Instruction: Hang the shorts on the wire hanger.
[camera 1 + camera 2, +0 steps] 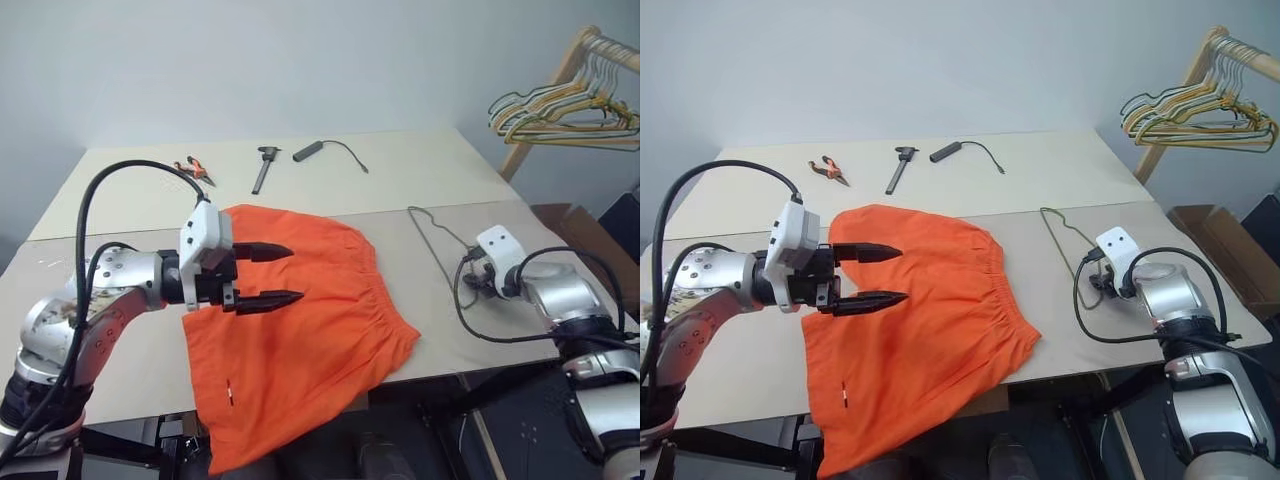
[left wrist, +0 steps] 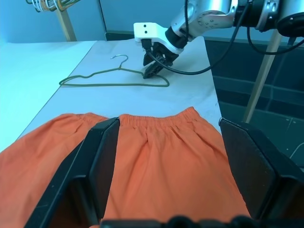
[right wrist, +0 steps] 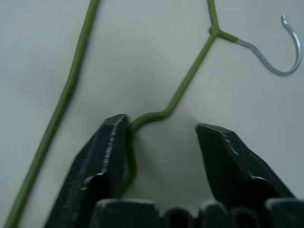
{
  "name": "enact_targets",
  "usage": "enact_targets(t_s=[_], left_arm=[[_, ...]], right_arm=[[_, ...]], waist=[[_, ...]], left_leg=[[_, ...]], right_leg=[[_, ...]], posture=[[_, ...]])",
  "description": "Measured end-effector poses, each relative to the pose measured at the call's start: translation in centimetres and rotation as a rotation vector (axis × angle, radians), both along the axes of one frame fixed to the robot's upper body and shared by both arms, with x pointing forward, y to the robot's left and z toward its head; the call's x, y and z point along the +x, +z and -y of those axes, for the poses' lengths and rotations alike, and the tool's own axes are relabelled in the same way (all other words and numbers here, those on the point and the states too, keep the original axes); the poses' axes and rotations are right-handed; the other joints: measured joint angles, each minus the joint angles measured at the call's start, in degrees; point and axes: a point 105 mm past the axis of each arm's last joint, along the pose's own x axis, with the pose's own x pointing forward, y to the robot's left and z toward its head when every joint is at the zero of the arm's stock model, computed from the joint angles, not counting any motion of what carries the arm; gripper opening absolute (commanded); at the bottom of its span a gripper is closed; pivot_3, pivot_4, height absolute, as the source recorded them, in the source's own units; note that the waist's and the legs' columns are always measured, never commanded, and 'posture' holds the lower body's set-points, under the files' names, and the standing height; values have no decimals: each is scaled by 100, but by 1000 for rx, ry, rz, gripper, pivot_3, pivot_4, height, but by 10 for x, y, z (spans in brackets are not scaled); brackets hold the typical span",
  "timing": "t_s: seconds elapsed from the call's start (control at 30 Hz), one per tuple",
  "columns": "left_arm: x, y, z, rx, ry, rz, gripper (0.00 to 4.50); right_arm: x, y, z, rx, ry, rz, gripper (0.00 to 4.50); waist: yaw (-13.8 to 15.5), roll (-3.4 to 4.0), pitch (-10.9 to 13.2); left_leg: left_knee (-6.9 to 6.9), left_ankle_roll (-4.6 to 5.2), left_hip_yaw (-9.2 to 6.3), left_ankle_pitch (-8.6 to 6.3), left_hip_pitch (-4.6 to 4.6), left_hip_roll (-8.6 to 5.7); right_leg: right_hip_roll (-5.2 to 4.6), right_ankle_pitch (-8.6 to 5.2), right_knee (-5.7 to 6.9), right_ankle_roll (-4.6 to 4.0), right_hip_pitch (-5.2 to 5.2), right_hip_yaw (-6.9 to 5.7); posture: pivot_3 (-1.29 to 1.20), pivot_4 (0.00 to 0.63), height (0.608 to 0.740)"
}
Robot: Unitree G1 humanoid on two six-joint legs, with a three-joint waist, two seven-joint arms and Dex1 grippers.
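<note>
left claw [image 1: 282,274] spread above shorts [image 1: 300,350] | right claw [image 3: 161,142] spread astride wire hanger [image 3: 190,80]

The shorts [image 1: 300,330] lie spread on the worktop [image 1: 130,210], their lower part hanging over its near edge. The left claw [image 1: 268,274] hovers over the shorts' left half, its two black fingers parted and empty. To the right of the shorts lies the wire hanger [image 1: 436,240], and the right claw [image 1: 472,282] sits at its near end, perhaps touching the wire. Beyond the shorts lie pliers [image 1: 196,169], a caliper [image 1: 265,166] and a black cable [image 1: 330,151].
</note>
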Motion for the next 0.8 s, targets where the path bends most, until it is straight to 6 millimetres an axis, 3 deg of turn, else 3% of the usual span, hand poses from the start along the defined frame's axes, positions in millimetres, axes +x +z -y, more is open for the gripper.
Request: enact_targets(t_s=[0.2, 0.37, 0.43, 0.67, 0.8], left_arm=[[1, 0, -2, 4, 8, 13, 3621], [6, -1, -5, 5, 25, 14, 3621], [10, 2, -5, 0, 29, 23, 3621], [29, 19, 1, -55, 53, 86, 3621], [49, 40, 5, -119, 119, 101, 3621]], right_arm=[[-2, -2, 4, 7, -21, -6, 9], [-8, 4, -2, -24, 18, 25, 9], [-7, 15, -5, -51, 42, 74, 9], [1, 95, -33, -426, 295, 540, 9], [-13, 129, -73, -807, 625, 871, 9]], waist=[[46, 0, -1], [19, 1, -1], [-5, 3, -2], [-102, 6, -3], [-125, 7, -6]], left_leg=[[20, -1, -3, 0, -2, -1], [19, -1, -4, 0, -11, 0], [20, -1, -4, 0, -13, -1], [21, -1, -9, 0, -25, -3], [50, -3, -8, 1, -92, -7]], right_leg=[[1, 2, 9, 3, 4, 0], [3, 2, 11, 4, -7, 1], [3, 2, 13, 4, -10, 2], [1, 1, 12, 7, -17, -1], [-3, 12, 24, 20, -79, 5]], posture=[[-97, 41, 740], [-114, 34, 740], [-117, 31, 740], [-129, 19, 740], [-139, 16, 740]])
